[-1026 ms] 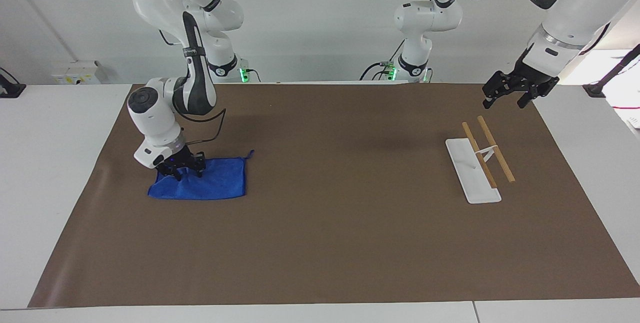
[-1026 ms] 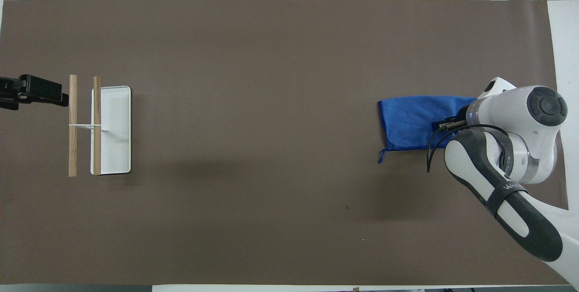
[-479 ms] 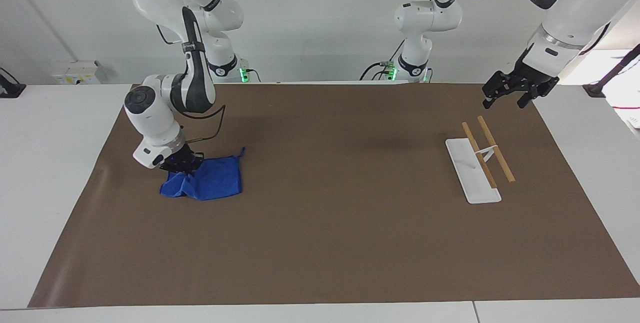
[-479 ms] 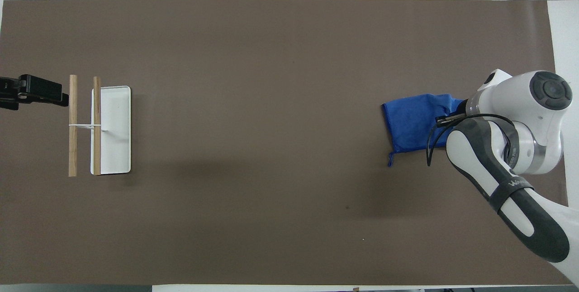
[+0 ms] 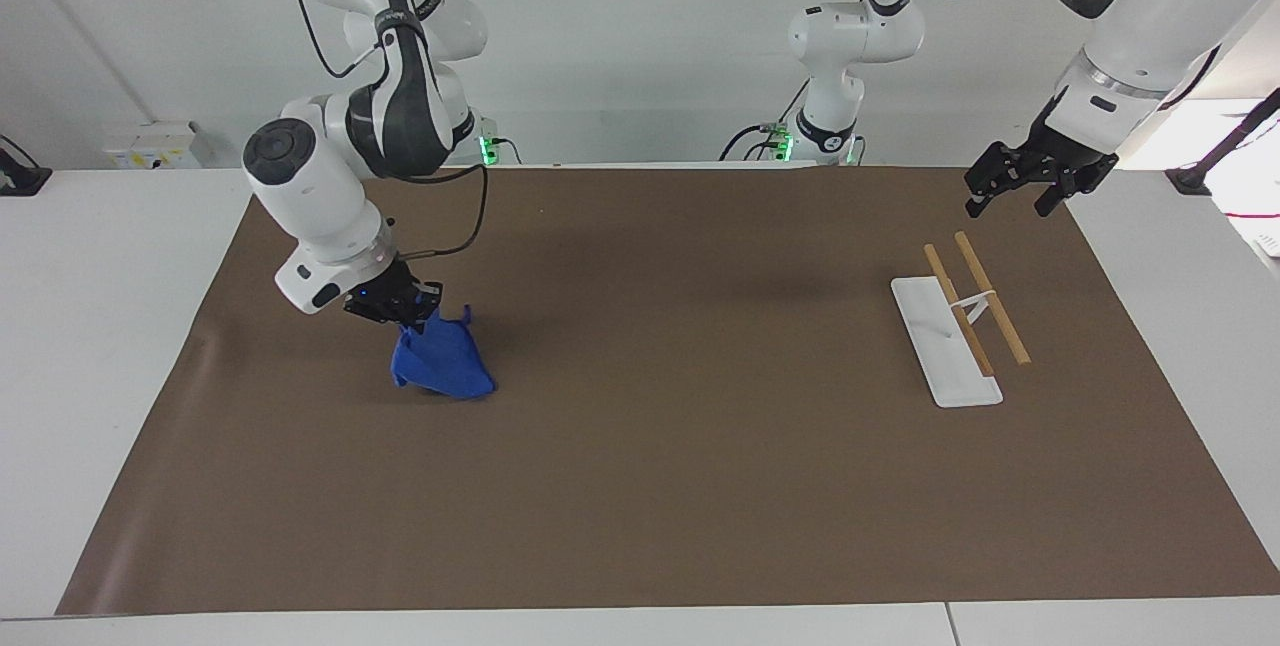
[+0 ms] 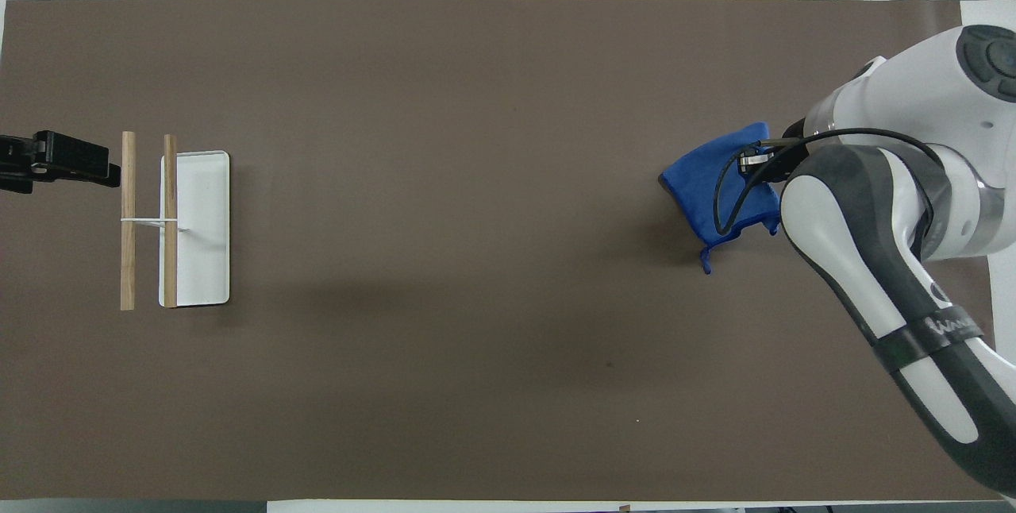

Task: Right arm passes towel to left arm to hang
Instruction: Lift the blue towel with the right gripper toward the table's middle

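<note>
- Right gripper [image 5: 398,306]: clenched on one edge of the towel [image 5: 440,360], now raised above the mat [image 5: 640,486]; a second ago down on the flat towel and not yet fully closed.
- Towel: no longer spread flat; pulled up into a hanging bunch under the right gripper, with the lowest folds seemingly still touching the mat.
- Place of the towel: toward the right arm's end of the table, well apart from the rack [image 5: 962,324].
- Meaning for the task, as a judgement: pick-up done, lift just begun; carry toward the middle and hand-over not yet done.
- Look of the towel: bright blue, soft, creased into a rough cone; small loop [image 6: 705,261] dangling at a lower corner in the overhead view.
- Left gripper [image 5: 1020,188]: released, fingers apart, holding nothing, waiting in the air above the mat's edge beside the rack, unchanged from a second ago.
- Rack: white flat base with two wooden bars on a thin stand, toward the left arm's end of the table, nothing hung on it.
</note>
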`<move>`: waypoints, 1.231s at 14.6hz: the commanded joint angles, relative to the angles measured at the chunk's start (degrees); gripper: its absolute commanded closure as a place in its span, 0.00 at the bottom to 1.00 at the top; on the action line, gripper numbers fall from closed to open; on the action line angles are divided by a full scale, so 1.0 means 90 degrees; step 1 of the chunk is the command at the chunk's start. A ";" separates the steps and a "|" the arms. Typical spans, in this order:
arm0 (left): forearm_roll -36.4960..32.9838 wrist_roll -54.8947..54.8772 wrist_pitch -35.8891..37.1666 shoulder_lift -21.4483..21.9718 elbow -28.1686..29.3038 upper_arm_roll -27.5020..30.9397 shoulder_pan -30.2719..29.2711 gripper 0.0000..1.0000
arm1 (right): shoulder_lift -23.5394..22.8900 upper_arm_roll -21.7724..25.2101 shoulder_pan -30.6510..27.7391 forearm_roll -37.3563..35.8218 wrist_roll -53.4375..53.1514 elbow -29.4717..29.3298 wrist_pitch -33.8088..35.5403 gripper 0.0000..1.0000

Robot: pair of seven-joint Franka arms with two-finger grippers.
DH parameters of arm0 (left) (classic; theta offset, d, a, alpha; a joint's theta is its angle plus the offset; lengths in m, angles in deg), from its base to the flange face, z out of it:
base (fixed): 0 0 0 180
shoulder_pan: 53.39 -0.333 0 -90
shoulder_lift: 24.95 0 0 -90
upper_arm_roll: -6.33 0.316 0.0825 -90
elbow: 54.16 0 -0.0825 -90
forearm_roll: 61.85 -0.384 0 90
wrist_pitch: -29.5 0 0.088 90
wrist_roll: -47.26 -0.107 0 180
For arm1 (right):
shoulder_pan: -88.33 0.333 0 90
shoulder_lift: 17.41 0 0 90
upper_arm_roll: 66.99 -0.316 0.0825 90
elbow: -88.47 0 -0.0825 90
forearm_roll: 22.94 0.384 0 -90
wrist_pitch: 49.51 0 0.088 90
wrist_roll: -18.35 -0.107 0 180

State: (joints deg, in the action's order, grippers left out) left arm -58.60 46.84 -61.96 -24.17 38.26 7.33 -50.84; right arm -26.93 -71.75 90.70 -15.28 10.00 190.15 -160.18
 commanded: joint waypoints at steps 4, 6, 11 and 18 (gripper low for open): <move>-0.0029 -0.0051 -0.0023 0.0129 0.0141 -0.0003 -0.0010 0.00 | -0.0718 -0.0086 0.0302 0.1782 -0.1764 -0.1345 0.0178 1.00; -0.0029 -0.0051 -0.0023 0.0129 0.0141 -0.0003 -0.0010 0.00 | -0.0816 -0.0086 0.0342 0.2339 -0.2146 -0.1560 -0.0017 1.00; -0.0029 -0.0051 -0.0023 0.0129 0.0141 -0.0003 -0.0010 0.00 | -0.0865 -0.0086 0.1073 0.4165 -0.3668 -0.1581 -0.1177 1.00; -0.0029 -0.0051 -0.0023 0.0129 0.0141 -0.0003 -0.0010 0.00 | -0.0895 -0.0086 0.2147 0.6012 -0.5281 -0.1464 -0.2838 1.00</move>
State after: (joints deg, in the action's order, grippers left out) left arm -58.60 46.83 -61.96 -24.17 38.26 7.33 -50.84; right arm -34.48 -72.51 108.31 35.51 -34.52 177.12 -182.80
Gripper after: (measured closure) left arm 0.000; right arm 0.952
